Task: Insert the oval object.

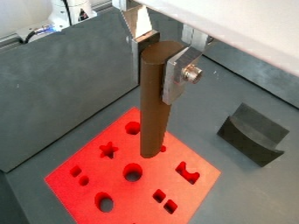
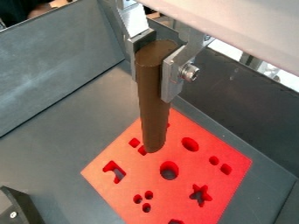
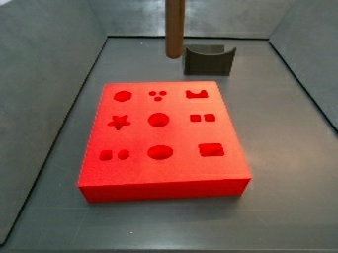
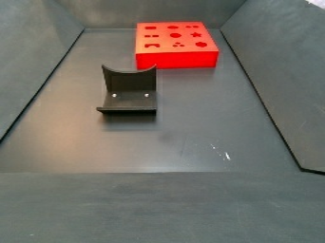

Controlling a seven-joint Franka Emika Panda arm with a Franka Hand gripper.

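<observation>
My gripper is shut on the top of the oval object, a long brown peg that hangs upright; both also show in a wrist view, gripper and peg. Silver fingers clamp it on both sides. The peg's lower end hangs above the red block with shaped holes, apart from it, near a round hole. In a side view only the peg's lower part shows, above the block's far side. The gripper is out of both side views.
A small dark grey curved holder stands on the floor beyond the block and also shows in the wrist views and a side view. Grey walls enclose the dark floor. The red block lies at one end.
</observation>
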